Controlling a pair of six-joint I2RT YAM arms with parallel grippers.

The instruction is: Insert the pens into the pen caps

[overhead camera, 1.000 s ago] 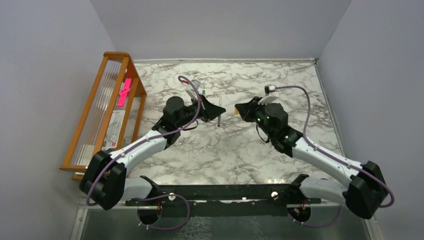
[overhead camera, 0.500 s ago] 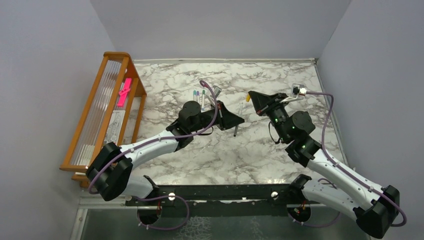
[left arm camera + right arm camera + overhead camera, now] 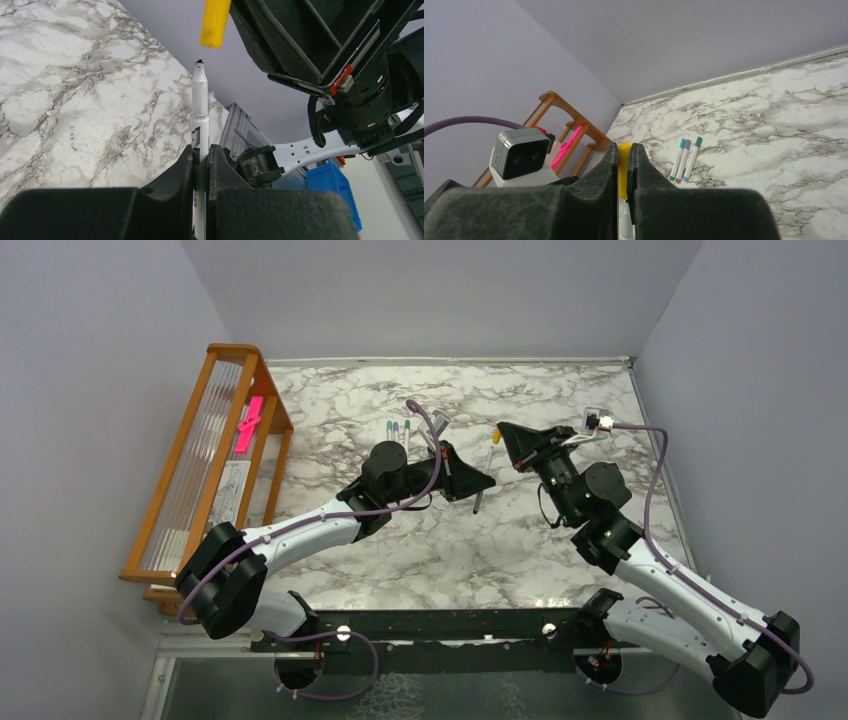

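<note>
Left gripper [image 3: 201,152] clamping slim pen [image 3: 200,102], right gripper [image 3: 624,150] clamping yellow cap [image 3: 215,22]

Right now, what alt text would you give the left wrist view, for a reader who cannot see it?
The left fingers grip a white pen, its dark tip pointing up at a yellow cap that the right fingers hold just above it, not yet touching. A marble table lies to the left.

Four pens [image 3: 678,161], four pen caps [image 3: 698,142], counted.
Three capped pens [image 3: 683,162]; one uncapped pen [image 3: 200,110]; one separate yellow cap [image 3: 215,22]; one wooden rack [image 3: 230,349]; one pink strip [image 3: 248,425]; two robot arms [image 3: 300,530].
</note>
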